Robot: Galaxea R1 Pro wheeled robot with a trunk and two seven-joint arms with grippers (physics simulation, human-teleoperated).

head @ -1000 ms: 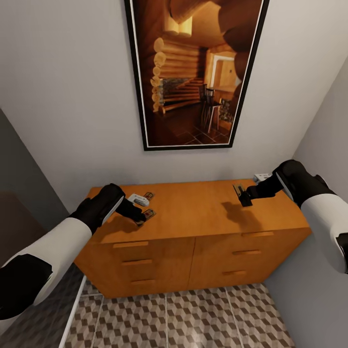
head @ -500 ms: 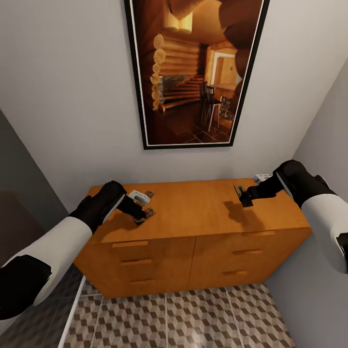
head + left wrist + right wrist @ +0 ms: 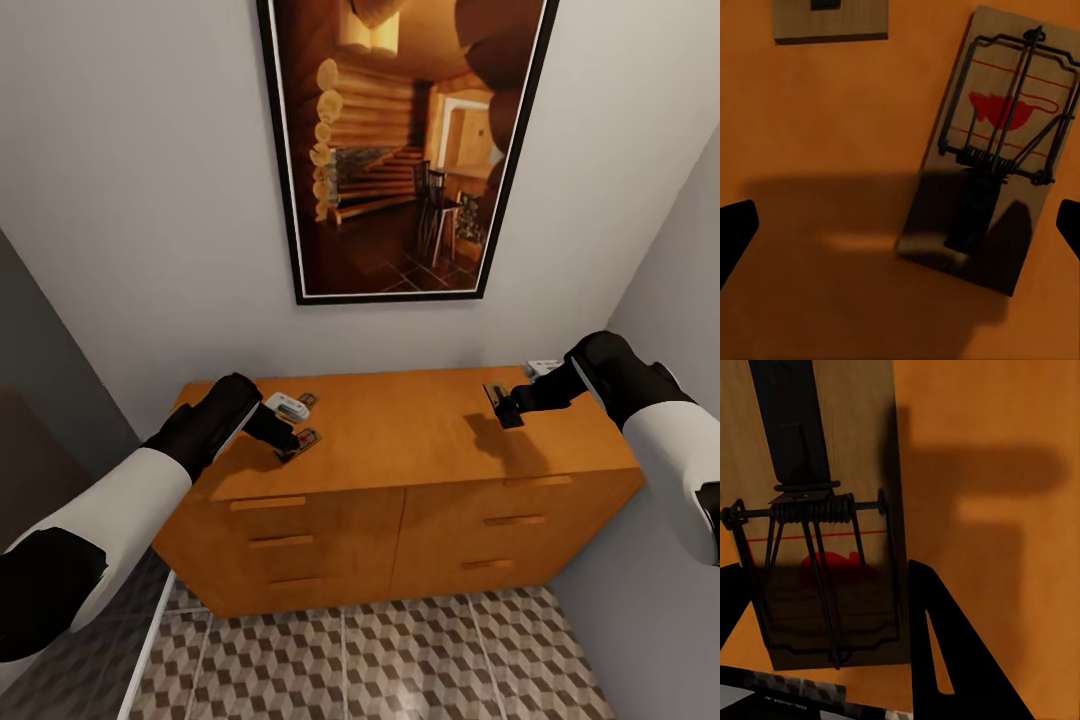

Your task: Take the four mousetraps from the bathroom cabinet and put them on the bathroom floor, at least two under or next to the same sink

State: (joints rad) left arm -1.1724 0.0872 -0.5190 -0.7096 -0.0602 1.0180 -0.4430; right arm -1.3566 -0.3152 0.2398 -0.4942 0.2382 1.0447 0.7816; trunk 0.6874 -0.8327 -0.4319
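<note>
No writing can be read on the traps. A flat wooden mousetrap [image 3: 994, 150], fitted with a wire spring and a red mark, is seen lying on the orange-brown cabinet [image 3: 410, 440] between the spread jaws of the left gripper [image 3: 290, 445]. Another mousetrap [image 3: 825, 532] is clamped in the right gripper [image 3: 500, 405], held above the cabinet top.

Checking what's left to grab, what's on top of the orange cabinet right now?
On the cabinet top, two mousetraps lie near the left gripper. The right gripper grips a third above it. Drawer contents are hidden.
</note>
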